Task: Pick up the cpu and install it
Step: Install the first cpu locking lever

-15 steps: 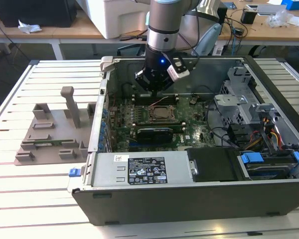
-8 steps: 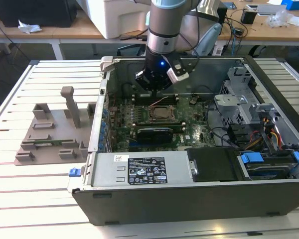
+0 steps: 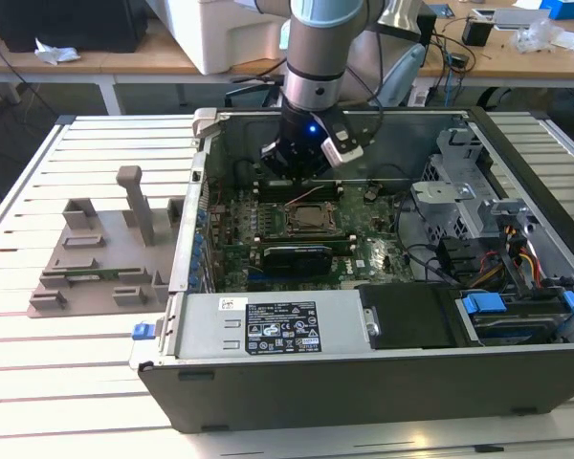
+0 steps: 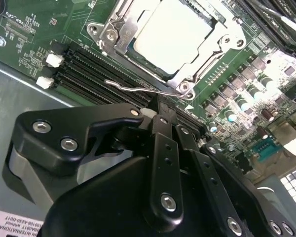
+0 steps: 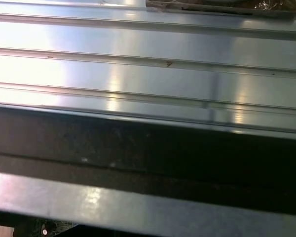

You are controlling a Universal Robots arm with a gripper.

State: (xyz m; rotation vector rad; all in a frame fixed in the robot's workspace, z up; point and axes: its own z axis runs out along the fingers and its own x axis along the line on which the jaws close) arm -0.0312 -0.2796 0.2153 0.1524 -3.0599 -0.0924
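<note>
black pincer [image 4: 160, 123] fills the foreground in the second wrist view, fingers drawn narrow and holding nothing. beyond its tips the cpu [image 4: 175, 34] lies flat in the motherboard socket [image 4: 138, 29], frame around it, lever [image 4: 138, 89] unlatched between them.

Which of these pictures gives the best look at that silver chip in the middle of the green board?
The second wrist view: the cpu sits large and close in its socket's metal frame. In the exterior view the cpu is small, inside the open computer case below the gripper. The first wrist view shows metal ridges.
</note>
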